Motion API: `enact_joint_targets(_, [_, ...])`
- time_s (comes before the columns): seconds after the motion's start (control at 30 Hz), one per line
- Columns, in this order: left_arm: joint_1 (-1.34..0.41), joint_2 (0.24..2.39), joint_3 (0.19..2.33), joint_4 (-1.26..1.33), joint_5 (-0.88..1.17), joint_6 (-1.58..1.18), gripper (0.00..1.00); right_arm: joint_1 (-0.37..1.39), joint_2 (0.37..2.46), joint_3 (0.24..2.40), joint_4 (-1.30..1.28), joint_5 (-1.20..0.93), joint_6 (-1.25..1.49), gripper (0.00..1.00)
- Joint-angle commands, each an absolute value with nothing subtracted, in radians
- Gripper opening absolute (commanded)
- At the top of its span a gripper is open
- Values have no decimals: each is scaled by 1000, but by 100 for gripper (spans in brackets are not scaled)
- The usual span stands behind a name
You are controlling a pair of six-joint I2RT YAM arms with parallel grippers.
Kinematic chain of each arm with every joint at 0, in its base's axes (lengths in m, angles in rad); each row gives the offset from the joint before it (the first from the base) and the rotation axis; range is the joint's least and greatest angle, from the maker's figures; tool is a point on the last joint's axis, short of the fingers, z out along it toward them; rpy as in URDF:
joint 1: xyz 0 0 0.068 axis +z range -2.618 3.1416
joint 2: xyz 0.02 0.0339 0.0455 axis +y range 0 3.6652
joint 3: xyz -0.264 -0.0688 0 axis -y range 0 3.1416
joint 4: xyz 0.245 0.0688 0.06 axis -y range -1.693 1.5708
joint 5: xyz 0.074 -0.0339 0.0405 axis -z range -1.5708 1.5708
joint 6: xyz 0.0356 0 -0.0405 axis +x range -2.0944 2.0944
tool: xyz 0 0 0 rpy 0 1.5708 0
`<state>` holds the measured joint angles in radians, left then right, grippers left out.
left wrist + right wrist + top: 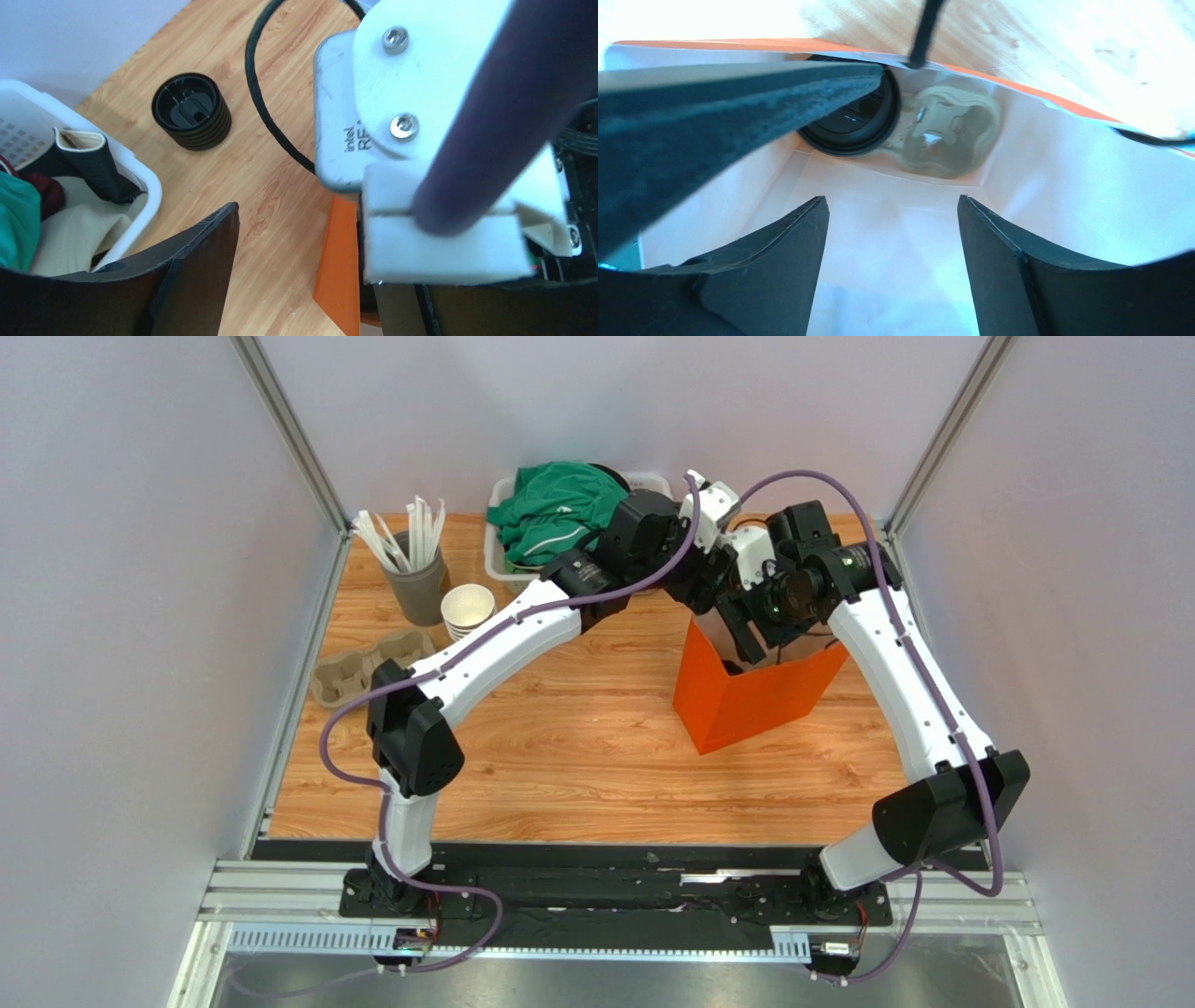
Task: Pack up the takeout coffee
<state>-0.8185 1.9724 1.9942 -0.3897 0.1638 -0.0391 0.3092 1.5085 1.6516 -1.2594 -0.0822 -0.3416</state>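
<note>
The takeout coffee shows only as its round black lid [844,124] at the bottom of the orange paper bag [758,693], in a grey pulp carrier [948,136]. The cup body is hidden. My right gripper [892,199] is open and empty inside the bag's mouth, above the white floor, short of the lid; in the top view it is at the bag's top edge [744,637]. My left gripper [309,252] is open and straddles the bag's orange wall [344,266]. One of its fingers [724,119] reaches into the bag on the left.
A stack of loose black lids [191,112] and a white basket [137,185] with green cloth [561,511] sit behind the bag. A stack of lidless cups [467,609], a grey holder of white sticks [414,581] and a pulp carrier [368,672] stand at the far left.
</note>
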Motion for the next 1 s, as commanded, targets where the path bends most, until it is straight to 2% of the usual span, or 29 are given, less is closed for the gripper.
enact_joint_targets(0.0, [-810,1960,2014,-459,117,-26,77,319,1399,1770,-1175,-80,-368,73])
enact_joint_targets(0.23, [-808,1931,2060,-482,94,-2,89,319,1338,1821,-1128,-35,-362,82])
enact_joint_targets(0.3, [-807,1913,2071,-486,86,-2,93,319,1306,1827,-1105,-23,-364,91])
enact_joint_targets(0.4, [-795,1882,2071,-491,80,21,98,319,1257,1813,-1066,-3,-370,98])
enact_joint_targets(0.67, [-706,1720,1965,-483,104,63,99,314,1146,1674,-999,15,-440,98])
enact_joint_targets(0.8, [-657,1608,1895,-535,132,127,99,316,1062,1620,-1018,-122,-538,99])
enact_joint_targets(0.97, [-542,1458,1796,-633,158,149,99,314,983,1589,-1060,-146,-656,99])
